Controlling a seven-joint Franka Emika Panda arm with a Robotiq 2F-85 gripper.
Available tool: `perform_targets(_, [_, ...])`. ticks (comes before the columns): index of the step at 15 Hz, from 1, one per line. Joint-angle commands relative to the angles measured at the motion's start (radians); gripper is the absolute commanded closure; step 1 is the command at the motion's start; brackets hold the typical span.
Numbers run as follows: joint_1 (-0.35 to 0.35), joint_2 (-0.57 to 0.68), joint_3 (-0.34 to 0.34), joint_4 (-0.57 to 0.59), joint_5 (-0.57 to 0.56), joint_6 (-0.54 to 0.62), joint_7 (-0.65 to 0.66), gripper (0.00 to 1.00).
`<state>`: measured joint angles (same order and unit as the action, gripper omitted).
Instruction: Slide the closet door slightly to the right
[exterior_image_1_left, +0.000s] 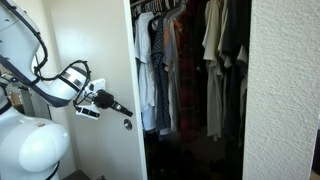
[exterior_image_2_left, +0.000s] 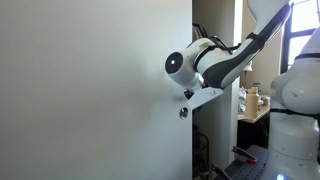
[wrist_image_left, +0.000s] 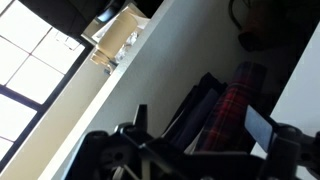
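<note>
The closet door (exterior_image_1_left: 95, 60), a tall upright white panel beside the hanging clothes (exterior_image_1_left: 190, 60), is faced near its right edge by the gripper (exterior_image_1_left: 124, 109), fingers (wrist_image_left: 137, 130) seemingly spread and empty, the round pull (exterior_image_1_left: 127, 124) lying just below-right of them.

The closet door (exterior_image_1_left: 105, 60) is plain white, and its round pull (exterior_image_1_left: 127, 124) is silver. The arm (exterior_image_1_left: 30, 140) is white with black joints. The hanging shirts (exterior_image_1_left: 160, 70) are pale blue, white and khaki. A plaid shirt (wrist_image_left: 232, 110) is red and dark. The rough wall (exterior_image_1_left: 285, 90) is off-white.
</note>
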<state>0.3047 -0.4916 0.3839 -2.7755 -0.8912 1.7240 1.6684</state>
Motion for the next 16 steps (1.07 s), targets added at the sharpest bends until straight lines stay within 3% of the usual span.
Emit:
perform_targets(1, [0.034,-0.104,-0.027,0.002,0.031,-0.1,-0.08,0.0])
perform_targets(6, [0.081,-0.266,-0.056,-0.011,0.062,-0.188,-0.217,0.0])
perform_targets(7, [0.137,-0.299,-0.099,-0.011,0.058,-0.222,-0.238,0.0])
perform_targets(11, [0.272,-0.479,-0.165,-0.014,0.09,-0.302,-0.365,0.0])
perform_targets(16, [0.435,-0.657,-0.238,-0.008,0.138,-0.303,-0.464,0.0])
